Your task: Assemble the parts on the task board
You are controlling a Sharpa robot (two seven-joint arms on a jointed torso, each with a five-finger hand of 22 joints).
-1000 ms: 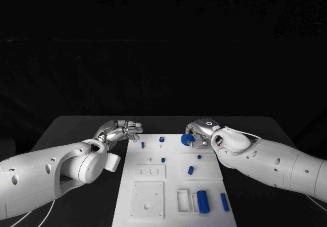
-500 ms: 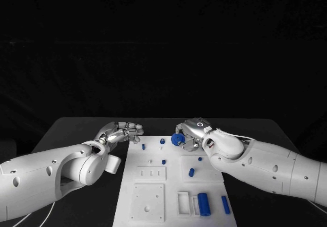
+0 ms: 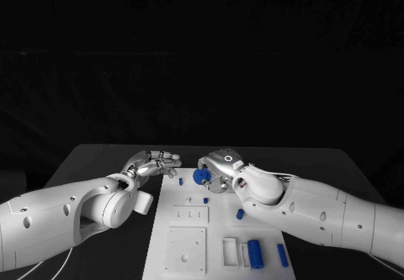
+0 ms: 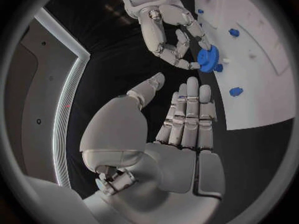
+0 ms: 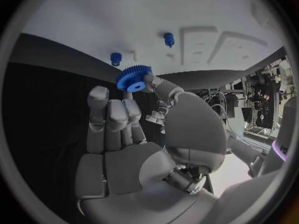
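Carrying a blue gear (image 3: 201, 176) across the far end of the task board (image 3: 187, 245), by the look of it toward one of the small blue pegs standing there, so likely the placing step for that gear. Pinching the gear between the fingertips of the right hand (image 3: 220, 169), its toothed rim and centre hole showing plainly in the right wrist view (image 5: 133, 78), with the rest of that hand's fingers curled close together below it. Hovering above the board rather than resting on it, with two blue pegs (image 5: 116, 58) seen just beyond the gear on the white surface. Reaching in from the right, the right arm lying low over the board's right half, hand at the far middle. Next calling for lining the gear's hole up over the chosen peg (image 3: 180, 181) and lowering it squarely; which peg is meant cannot be told. Holding nothing in the left hand (image 3: 155, 163), fingers extended side by side and thumb apart in the left wrist view (image 4: 181, 117), waiting just off the board's far left corner. Lying unassembled near the board's near right edge, two blue cylinders (image 3: 253, 254).
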